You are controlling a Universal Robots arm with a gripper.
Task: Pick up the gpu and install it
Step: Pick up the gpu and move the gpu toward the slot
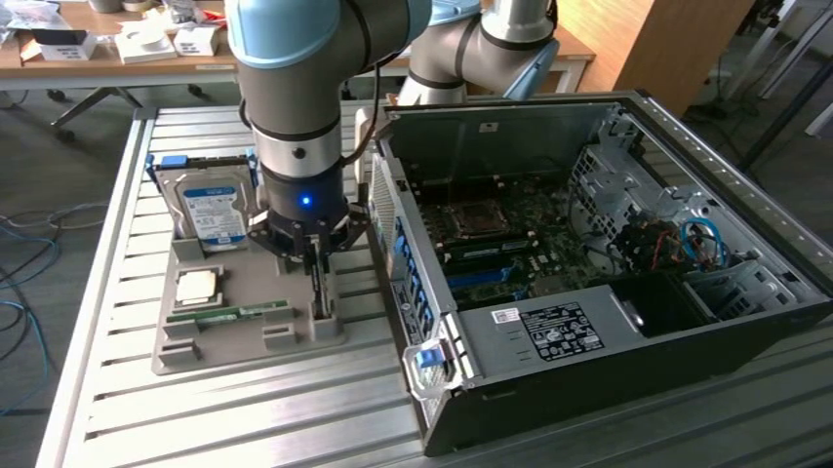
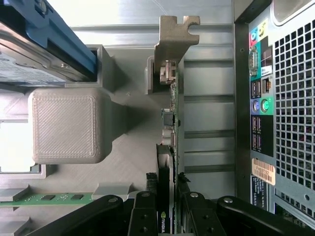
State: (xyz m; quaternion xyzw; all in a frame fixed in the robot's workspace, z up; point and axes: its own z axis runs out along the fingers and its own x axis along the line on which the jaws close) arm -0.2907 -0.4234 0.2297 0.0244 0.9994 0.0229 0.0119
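Black, thin gpu [image 2: 167, 167] stands on edge, silvery bracket [image 2: 173, 39] at one end.

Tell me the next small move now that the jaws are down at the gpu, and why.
Probably a short straight lift. The gripper appears shut on the gpu, which stands on edge in a slot of the grey holder, the computer case close beside it. Pulling upward should free it without scraping.
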